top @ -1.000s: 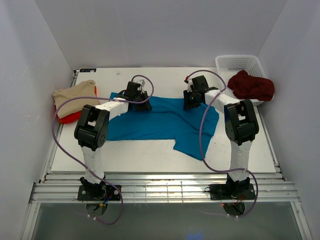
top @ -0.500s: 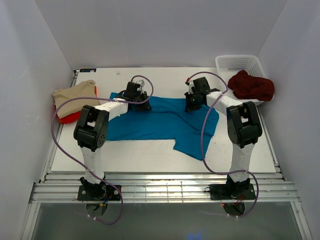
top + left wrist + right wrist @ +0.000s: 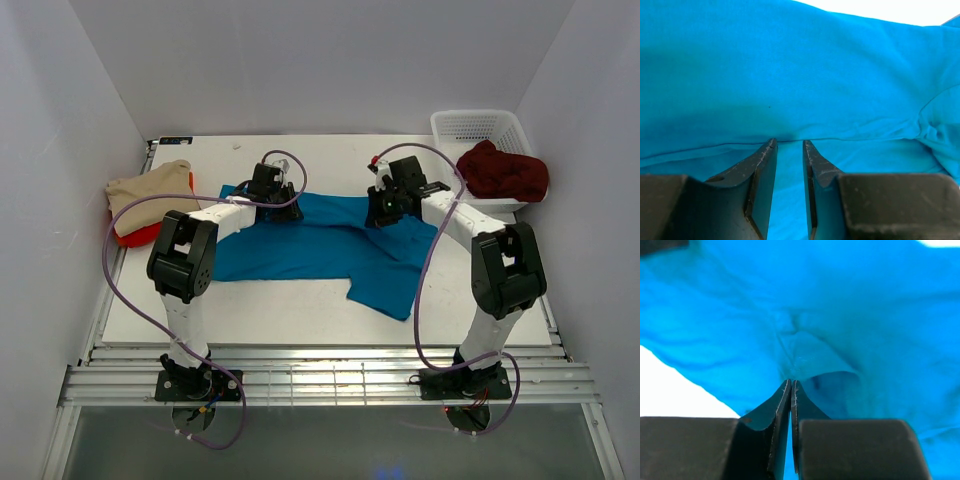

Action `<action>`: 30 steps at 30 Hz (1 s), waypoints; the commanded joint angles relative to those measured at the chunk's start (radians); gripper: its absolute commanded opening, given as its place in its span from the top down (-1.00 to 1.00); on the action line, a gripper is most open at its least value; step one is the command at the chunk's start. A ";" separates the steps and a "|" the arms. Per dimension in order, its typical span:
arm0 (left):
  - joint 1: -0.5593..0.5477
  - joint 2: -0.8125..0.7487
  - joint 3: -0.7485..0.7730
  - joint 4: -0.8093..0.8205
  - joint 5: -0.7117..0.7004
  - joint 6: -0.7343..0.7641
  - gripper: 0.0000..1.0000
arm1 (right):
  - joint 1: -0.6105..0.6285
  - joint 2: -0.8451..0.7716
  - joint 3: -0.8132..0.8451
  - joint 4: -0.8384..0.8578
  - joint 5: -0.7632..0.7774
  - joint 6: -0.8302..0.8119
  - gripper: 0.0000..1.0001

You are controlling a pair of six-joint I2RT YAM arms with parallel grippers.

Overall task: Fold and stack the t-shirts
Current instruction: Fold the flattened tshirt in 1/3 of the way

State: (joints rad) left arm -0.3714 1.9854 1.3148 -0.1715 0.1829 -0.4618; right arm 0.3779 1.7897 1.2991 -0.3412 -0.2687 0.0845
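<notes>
My right tool (image 3: 790, 382) has snapped together on a pucker in the middle of the teal shirt (image 3: 320, 245), and that arm's elbow has swung outward since a second ago. My left tool (image 3: 789, 142) stays slightly apart, tips against a fold. The shirt lies spread across the tabletop (image 3: 300, 310) between both arms.
</notes>
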 commanded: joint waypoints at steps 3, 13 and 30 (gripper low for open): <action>-0.001 -0.050 0.011 0.020 0.007 -0.001 0.24 | 0.032 -0.001 -0.076 -0.035 -0.098 -0.003 0.85; -0.001 -0.040 0.018 0.015 0.000 0.011 0.24 | 0.082 -0.042 -0.095 -0.080 -0.116 -0.040 0.34; 0.138 -0.060 0.078 -0.079 -0.189 -0.009 0.59 | -0.007 0.057 0.167 -0.058 0.325 0.020 0.85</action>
State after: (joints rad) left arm -0.3077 1.9854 1.3483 -0.2192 0.0319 -0.4618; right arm 0.3935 1.7813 1.4075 -0.4217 -0.0269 0.0868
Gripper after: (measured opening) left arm 0.230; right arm 0.080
